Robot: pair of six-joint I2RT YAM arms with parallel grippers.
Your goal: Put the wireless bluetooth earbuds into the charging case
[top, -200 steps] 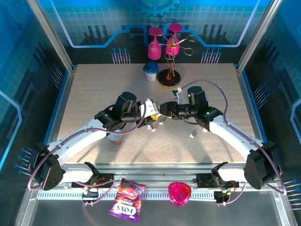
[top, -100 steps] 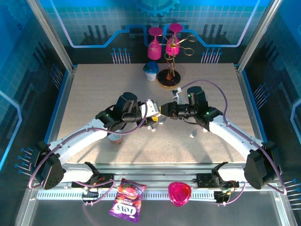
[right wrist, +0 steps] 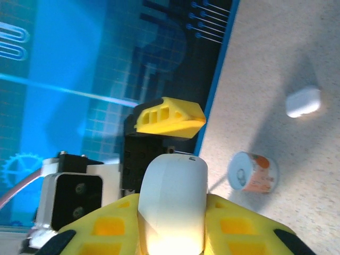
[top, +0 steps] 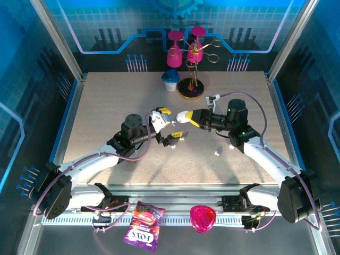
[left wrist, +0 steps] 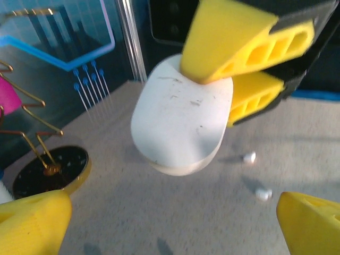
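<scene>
A speckled beige counter [top: 106,106] sits inside a blue-walled enclosure, with two robot arms reaching toward its middle. The right fingers [left wrist: 239,42], yellow and ribbed, are closed on a smooth white charging case [left wrist: 178,125] and hold it in the air above the counter. They grip one end and hide that part of it. A thin seam runs round the case. It looks closed, and what is inside cannot be seen.

The left fingers [left wrist: 32,220] are spread wide with nothing between them. In the left wrist view only their yellow tips show, cut off at the two bottom corners, and the case hangs just ahead of them without touching.

Two tiny white earbuds [left wrist: 248,157] lie loose on the counter beyond the case, near each other. They are too small and blurred to make out their stems.

In the right wrist view, a single loose earbud [right wrist: 303,102] lies on the counter. A small can [right wrist: 254,172] with an orange label stands farther away, and its label is unreadable.

At the far edge, pink wine glasses [top: 183,45] hang on a gold stand [top: 190,87], with a small white and blue cup [top: 170,81] beside it.
</scene>
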